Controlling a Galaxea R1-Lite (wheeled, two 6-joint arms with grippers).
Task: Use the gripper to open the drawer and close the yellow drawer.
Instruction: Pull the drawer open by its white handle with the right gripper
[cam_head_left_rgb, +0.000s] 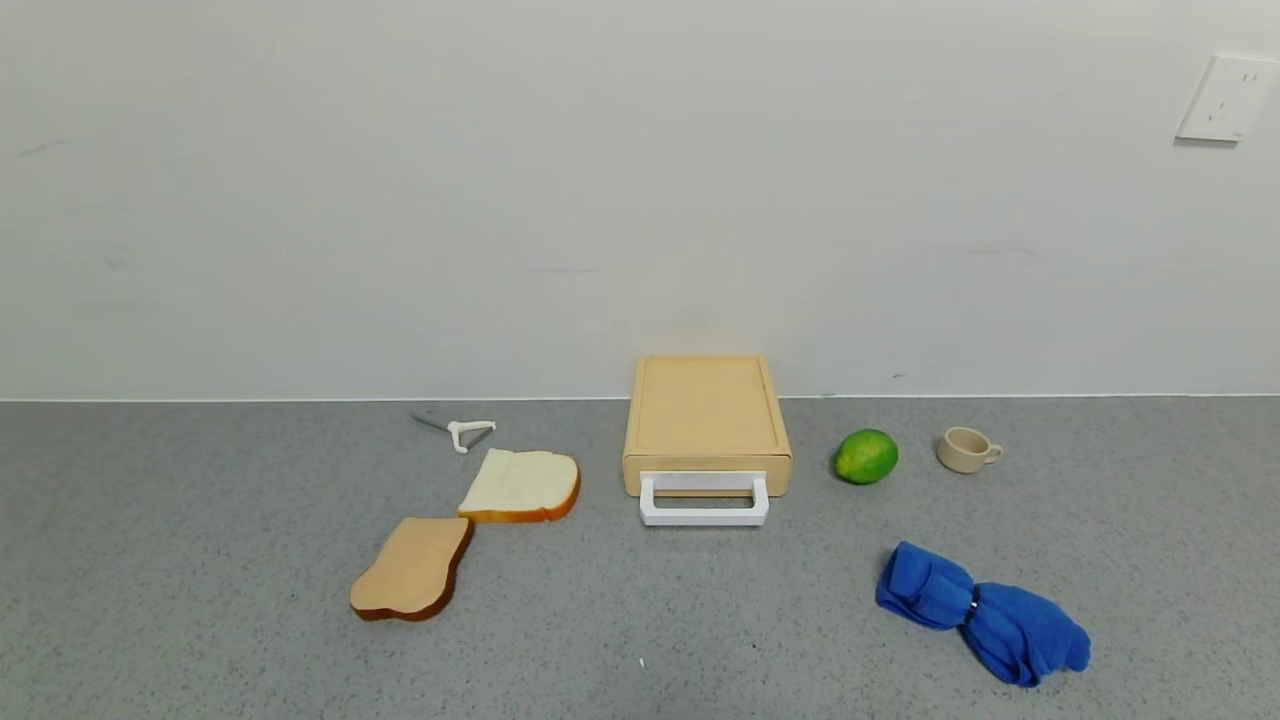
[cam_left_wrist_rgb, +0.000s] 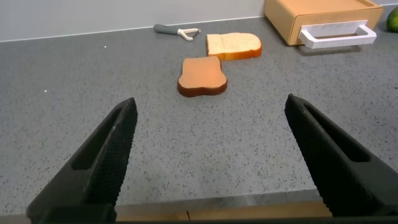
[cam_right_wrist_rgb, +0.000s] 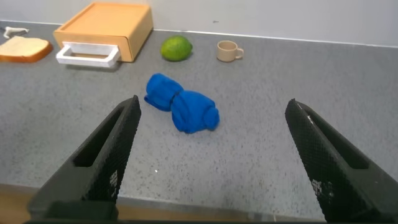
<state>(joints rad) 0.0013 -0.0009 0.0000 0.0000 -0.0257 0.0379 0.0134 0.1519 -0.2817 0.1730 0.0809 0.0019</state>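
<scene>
- Drawer (cam_head_left_rgb: 706, 482) sits pushed into its flat yellow-tan case (cam_head_left_rgb: 706, 408), which stands on the grey counter (cam_head_left_rgb: 200, 560) against the back wall; only the white loop handle (cam_head_left_rgb: 704, 500) juts out toward the front.
- Right gripper (cam_right_wrist_rgb: 211, 155) hangs high over the counter's near edge, well short of the drawer, its two black fingers (cam_right_wrist_rgb: 102, 162) spread wide with nothing between them. From its wrist view the drawer lies far ahead and off to one side.
- Left gripper (cam_left_wrist_rgb: 211, 155) is likewise back near the counter's front edge, fingers (cam_left_wrist_rgb: 99, 162) spread apart and empty, with the drawer distant in the far corner of its view.
- Neither arm shows in the head view.
- Just right of the case lies a green lime (cam_head_left_rgb: 866, 456), and beyond it a small beige cup (cam_head_left_rgb: 966, 449).
- A bundled blue cloth (cam_head_left_rgb: 985, 612) lies nearer the front on the right, between the right gripper and the drawer.
- Left of the case are two bread slices, one pale (cam_head_left_rgb: 521, 485) and one tan (cam_head_left_rgb: 412, 568), their corners nearly meeting.
- A white peeler (cam_head_left_rgb: 462, 431) lies behind the bread.
</scene>
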